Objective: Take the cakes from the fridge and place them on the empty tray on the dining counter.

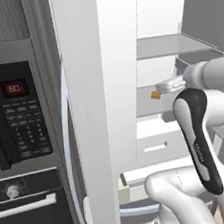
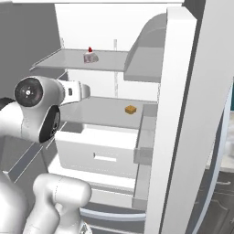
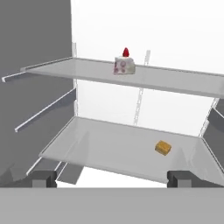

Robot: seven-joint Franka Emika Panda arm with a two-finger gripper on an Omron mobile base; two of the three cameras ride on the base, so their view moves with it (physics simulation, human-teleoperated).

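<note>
Inside the open fridge you have both cakes on separate glass shelves: the white wedge, speckled pink on its side and topped with a red cherry, stands on the upper shelf, and the flat tan-brown square lies toward the right of the lower shelf. Both shelves are smooth, translucent grey panes on white wall rails, and a plain white drawer with a slot handle sits beneath them. Your end effector is released, its two dark finger tips spread wide at the front edge of the lower shelf, touching neither cake. From the left base view, the black oven panel beside the fridge shows a red lit display whose digits you cannot read clearly, above rows of small buttons too blurred to make out.
</note>
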